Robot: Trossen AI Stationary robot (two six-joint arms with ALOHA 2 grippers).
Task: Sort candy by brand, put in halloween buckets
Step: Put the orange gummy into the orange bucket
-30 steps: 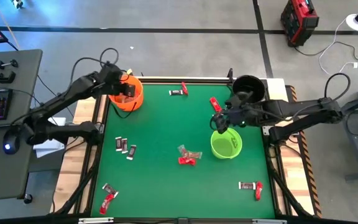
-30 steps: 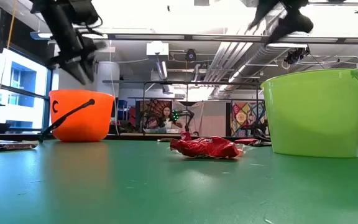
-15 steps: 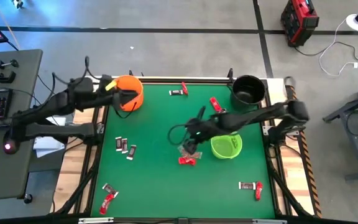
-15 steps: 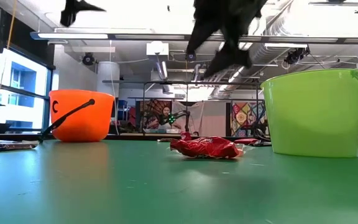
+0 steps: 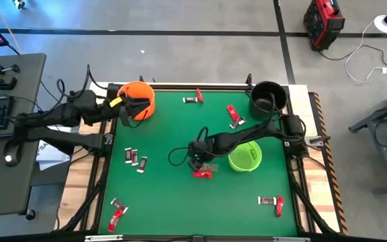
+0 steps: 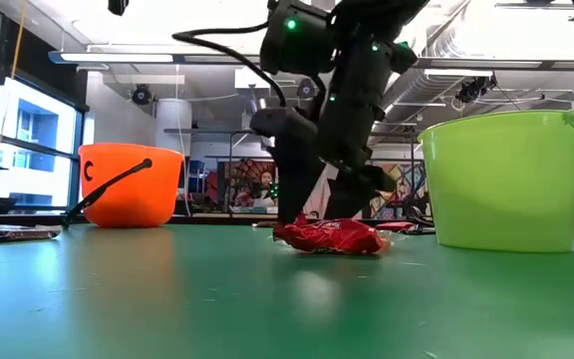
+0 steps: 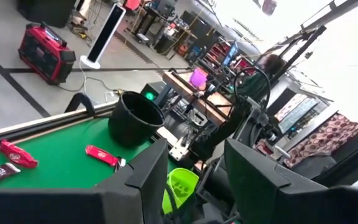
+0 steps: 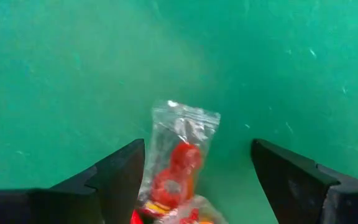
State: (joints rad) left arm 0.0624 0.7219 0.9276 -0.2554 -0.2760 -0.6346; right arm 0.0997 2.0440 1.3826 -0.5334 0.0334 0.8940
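Now my right end effector (image 8: pixel 194 180), fingers spread, straddles the clear-wrapped candy (image 8: pixel 178 163) just beside the green bucket (image 5: pixel 245 156); I should descend centred, then pinch squarely.

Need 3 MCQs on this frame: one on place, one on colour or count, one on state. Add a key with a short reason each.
1. Where is the right gripper?
A. over the black bucket
B. low over the candy pile mid-table
C. inside the green bucket

2. How many buckets stand on the table?
A. two
B. three
C. four

3. How are the right gripper's fingers?
A. open, nothing between them
B. shut on a red wrapper
C. shut and empty

Key:
1 B: the high view puts it at the candy pile left of the green bucket.
2 B: orange bucket, black bucket and green one.
3 A: the right wrist view shows the fingers spread, a clear-wrapped candy lying ahead on the mat.
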